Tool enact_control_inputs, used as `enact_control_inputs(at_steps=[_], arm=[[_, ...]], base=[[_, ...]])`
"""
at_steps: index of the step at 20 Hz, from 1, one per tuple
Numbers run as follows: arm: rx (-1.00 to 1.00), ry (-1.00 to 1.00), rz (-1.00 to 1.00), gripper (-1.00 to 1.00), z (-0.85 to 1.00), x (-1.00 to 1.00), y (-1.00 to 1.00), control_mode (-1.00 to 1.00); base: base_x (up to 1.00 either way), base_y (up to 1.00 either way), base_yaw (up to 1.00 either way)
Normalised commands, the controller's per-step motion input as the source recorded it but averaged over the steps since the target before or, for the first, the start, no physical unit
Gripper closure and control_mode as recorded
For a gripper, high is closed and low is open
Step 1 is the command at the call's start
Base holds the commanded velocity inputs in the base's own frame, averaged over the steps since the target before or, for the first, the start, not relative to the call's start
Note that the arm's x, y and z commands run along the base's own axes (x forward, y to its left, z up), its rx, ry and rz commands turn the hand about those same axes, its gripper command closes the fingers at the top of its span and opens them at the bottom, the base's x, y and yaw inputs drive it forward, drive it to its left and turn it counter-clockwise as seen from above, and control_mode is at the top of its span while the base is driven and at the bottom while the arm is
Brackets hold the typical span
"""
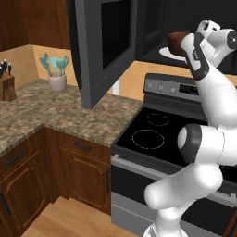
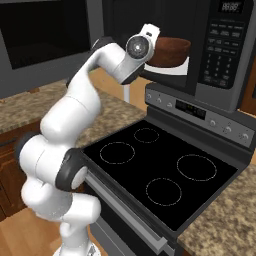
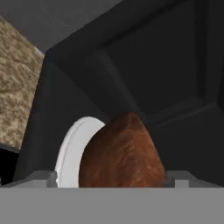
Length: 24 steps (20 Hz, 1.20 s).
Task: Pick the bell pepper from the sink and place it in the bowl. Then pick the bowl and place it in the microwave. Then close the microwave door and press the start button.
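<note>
Left base view, from left to right: a knife block [image 1: 6, 81] stands at the far left edge on the speckled granite counter [image 1: 69, 115], and a pale utensil crock [image 1: 57, 81] holding teal tools stands near it toward the upper left. The open microwave door [image 1: 104, 46], a dark panel with a glass window, hangs out over the counter in the upper centre. Below and right of it lies the black stove [image 1: 152, 132] with its ring-marked cooktop. At the upper right, the bowl [image 1: 177, 42], dark reddish-brown, sits on the white turntable plate [image 1: 167, 53] inside the microwave cavity, directly beside the arm's wrist. Right base view, from left to right: the white arm rises from the lower left and reaches to the upper centre, where the bowl [image 2: 171, 51] rests on the turntable plate [image 2: 170, 70] inside the microwave [image 2: 220, 50]; the keypad [image 2: 220, 42] occupies the upper right. Hand view: the bowl [image 3: 122, 153] fills the lower centre, the turntable plate [image 3: 72, 151] curving at its left, with the dark cavity walls behind. The gripper [image 3: 111, 178] shows pale finger parts at either side of the bowl, set wide and flanking it; whether the fingers touch its wall cannot be told. No pepper can be made out in the bowl from these angles.
</note>
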Motion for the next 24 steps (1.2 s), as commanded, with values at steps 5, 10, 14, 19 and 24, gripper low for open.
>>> enact_control_inputs(at_steps=[5,10,14,19,24], arm=[[-0.01,0.0,0.02,-1.0,0.3,-0.98,0.61,-1.0],[0.0,0.0,0.03,-1.0,0.42,-1.0,0.58,-1.0],[0.0,0.0,0.05,-1.0,0.18,-1.0,0.54,-1.0],[0.0,0.01,0.01,-1.0,0.25,-1.0,0.44,-1.0],[0.0,0.06,0.0,-1.0,0.12,-0.9,0.5,-1.0]], base=[[0.0,0.0,0.0],[0.0,0.0,0.0],[0.0,0.0,0.0],[0.0,0.0,0.0],[0.0,0.0,0.0]])
